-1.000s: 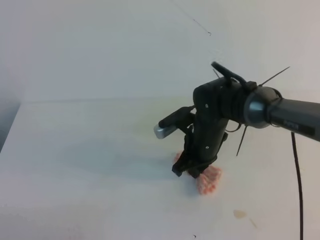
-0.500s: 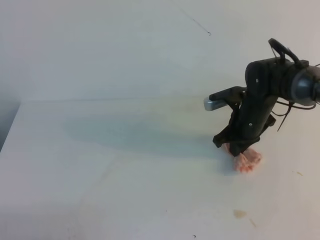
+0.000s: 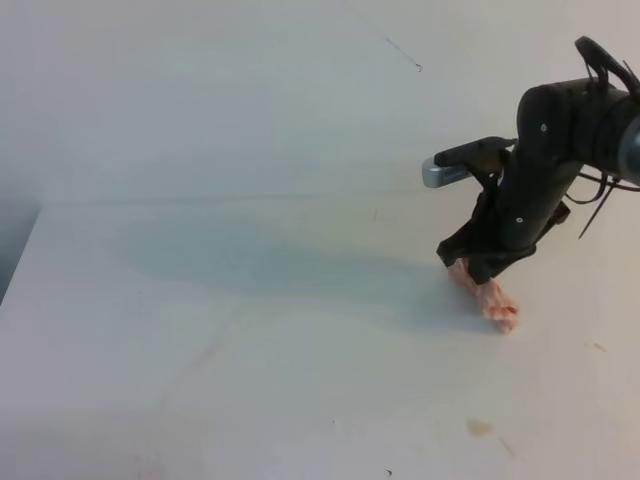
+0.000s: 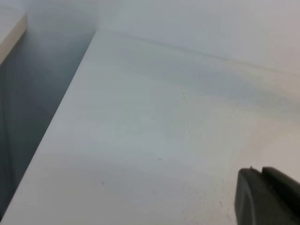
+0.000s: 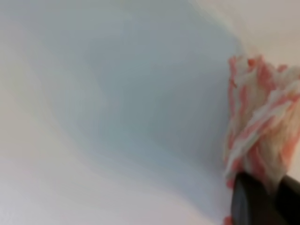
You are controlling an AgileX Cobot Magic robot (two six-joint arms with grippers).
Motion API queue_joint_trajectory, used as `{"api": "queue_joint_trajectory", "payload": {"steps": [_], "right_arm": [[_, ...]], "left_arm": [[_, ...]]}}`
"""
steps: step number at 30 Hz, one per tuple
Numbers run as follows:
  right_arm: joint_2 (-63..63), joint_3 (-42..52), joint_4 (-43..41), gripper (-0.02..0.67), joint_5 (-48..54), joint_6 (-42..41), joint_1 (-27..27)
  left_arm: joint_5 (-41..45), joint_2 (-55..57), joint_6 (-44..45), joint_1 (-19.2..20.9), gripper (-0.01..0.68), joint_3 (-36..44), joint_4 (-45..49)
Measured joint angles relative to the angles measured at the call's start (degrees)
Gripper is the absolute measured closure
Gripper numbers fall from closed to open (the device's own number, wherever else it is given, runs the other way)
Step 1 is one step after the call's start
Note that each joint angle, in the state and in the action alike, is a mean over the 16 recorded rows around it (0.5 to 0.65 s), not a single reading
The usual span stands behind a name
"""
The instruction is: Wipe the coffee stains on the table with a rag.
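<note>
A: Right claw (image 3: 478,268) pinching the bunched pink-and-white striped rag (image 3: 487,295)?

B: Yes; the rag trails onto the white counter (image 3: 250,330). Your small tan stain (image 3: 479,427) lies nearer the camera, right arm closest

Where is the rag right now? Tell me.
In the exterior high view the rag is at the right side of the table, bunched directly under the right end effector, up and away from a small tan smudge.

We see our black right arm reaching in from the right edge, wrist bent steeply down, its black right gripper (image 3: 482,268) pinching bunched cloth between the jaws. Our left gripper (image 4: 267,197) shows only a dark corner.
</note>
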Motion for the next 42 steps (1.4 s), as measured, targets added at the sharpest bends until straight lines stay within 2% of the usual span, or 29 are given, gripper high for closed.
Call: {"api": "queue_joint_trajectory", "payload": {"steps": [12, 15, 18, 21, 24, 31, 37, 42], "right_arm": [[-1.34, -0.03, 4.95, 0.225, 1.40, -1.79, 0.01], [-2.12, -0.03, 6.10, 0.184, 1.69, -2.35, 0.01], [-3.15, -0.01, 7.47, 0.172, 2.08, -3.26, 0.01], [-4.77, 0.01, 9.42, 0.191, 2.47, -4.53, 0.01], [-7.00, 0.04, 11.51, 0.242, 2.96, -6.01, 0.01], [-14.01, 0.84, 15.32, 0.437, 4.05, -9.07, 0.01], [-22.41, 5.43, 16.19, 0.591, 2.97, -9.67, 0.01], [-31.00, 13.11, 15.77, 0.640, -0.24, -8.56, 0.01]], "left_arm": [[0.06, 0.00, 0.00, 0.00, 0.672, 0.00, 0.00], [0.06, 0.00, 0.00, 0.00, 0.672, 0.00, 0.00], [0.06, 0.00, 0.00, 0.00, 0.672, 0.00, 0.00], [0.06, 0.00, 0.00, 0.00, 0.672, 0.00, 0.00], [0.06, 0.00, 0.00, 0.00, 0.672, 0.00, 0.00], [0.06, 0.00, 0.00, 0.00, 0.672, 0.00, 0.00], [0.06, 0.00, 0.00, 0.00, 0.672, 0.00, 0.00], [0.06, 0.00, 0.00, 0.00, 0.672, 0.00, 0.00]]}}
